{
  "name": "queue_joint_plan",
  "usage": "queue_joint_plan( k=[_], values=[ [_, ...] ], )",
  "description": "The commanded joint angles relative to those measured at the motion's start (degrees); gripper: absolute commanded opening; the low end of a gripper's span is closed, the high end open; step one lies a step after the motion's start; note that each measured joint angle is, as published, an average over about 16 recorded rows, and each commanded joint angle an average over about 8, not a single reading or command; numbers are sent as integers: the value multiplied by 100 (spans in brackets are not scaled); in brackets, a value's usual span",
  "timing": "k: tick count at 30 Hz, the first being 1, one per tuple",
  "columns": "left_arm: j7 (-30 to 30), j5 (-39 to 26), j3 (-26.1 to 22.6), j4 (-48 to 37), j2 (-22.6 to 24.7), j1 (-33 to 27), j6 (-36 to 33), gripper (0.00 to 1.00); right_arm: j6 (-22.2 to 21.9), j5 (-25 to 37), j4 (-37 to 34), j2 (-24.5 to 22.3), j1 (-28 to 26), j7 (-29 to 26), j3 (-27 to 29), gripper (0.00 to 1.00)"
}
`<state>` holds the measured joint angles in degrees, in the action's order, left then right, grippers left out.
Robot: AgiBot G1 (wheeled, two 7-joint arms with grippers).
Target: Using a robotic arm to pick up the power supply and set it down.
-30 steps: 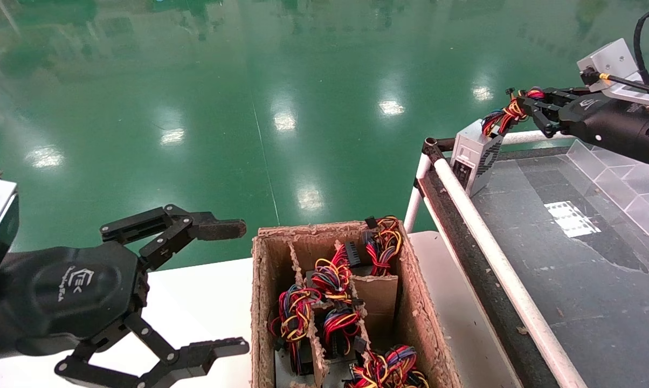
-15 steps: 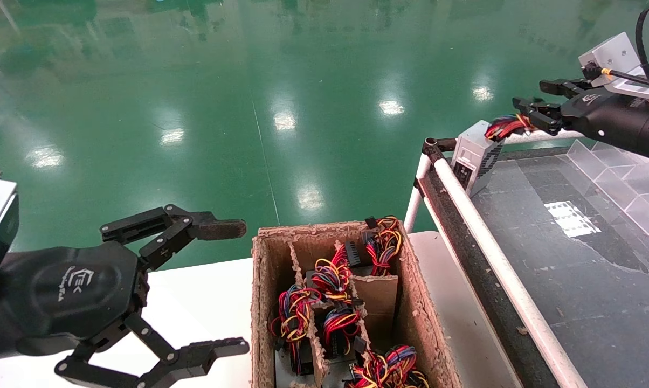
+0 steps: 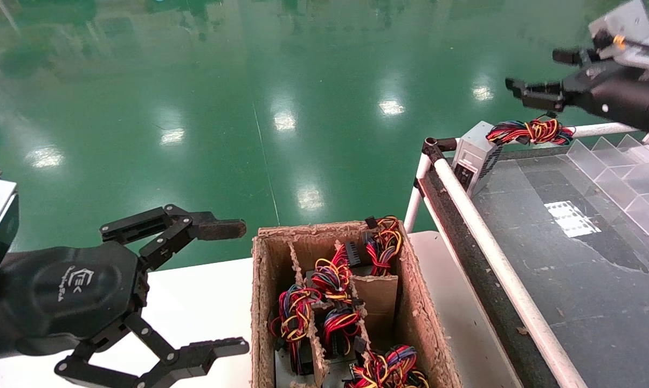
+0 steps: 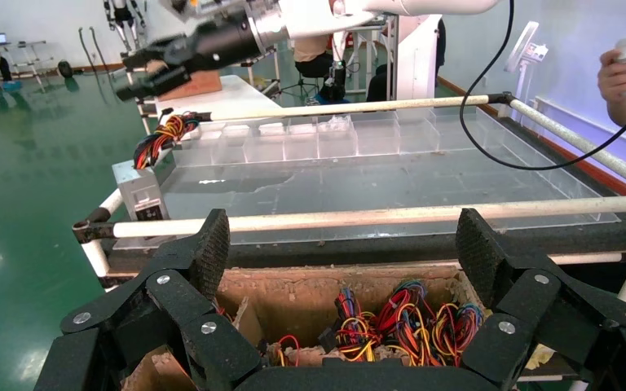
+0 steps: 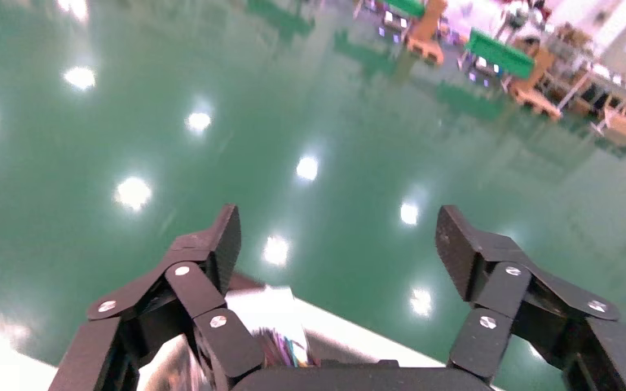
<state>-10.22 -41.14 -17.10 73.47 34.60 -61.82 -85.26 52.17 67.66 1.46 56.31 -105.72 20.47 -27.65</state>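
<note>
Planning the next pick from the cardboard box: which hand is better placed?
Left, probably. The open left hand sits beside the compartmented brown cardboard box; the open right hand is farther off, above the silver-grey power supply.

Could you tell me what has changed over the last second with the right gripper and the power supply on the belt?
The right gripper let go of the wire bundle, opened, and rose clear. The wires dropped to lie to the right of the power supply, which stays at the conveyor's far corner. The left gripper stayed open beside the cardboard box, whose other units did not move.
</note>
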Motion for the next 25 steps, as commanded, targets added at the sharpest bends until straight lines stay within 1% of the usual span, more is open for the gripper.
queue_joint_plan(
  k=[1, 5, 22, 25],
  values=[
    [0, 0, 0, 0, 0, 0, 0, 100, 35, -33, -13, 9, -43, -10, 26, 100],
    [1, 1, -2, -3, 0, 0, 0, 100, 201, -165, 292, -80, 111, -137, 94, 100],
    [5, 4, -8, -6, -1, -3, 0, 100, 1135, -881, 2342, -687, 1386, -1021, 411, 100],
    [5, 4, -8, -6, -1, -3, 0, 100, 1219, -945, 2528, -742, 1501, -1101, 440, 100]
  ],
)
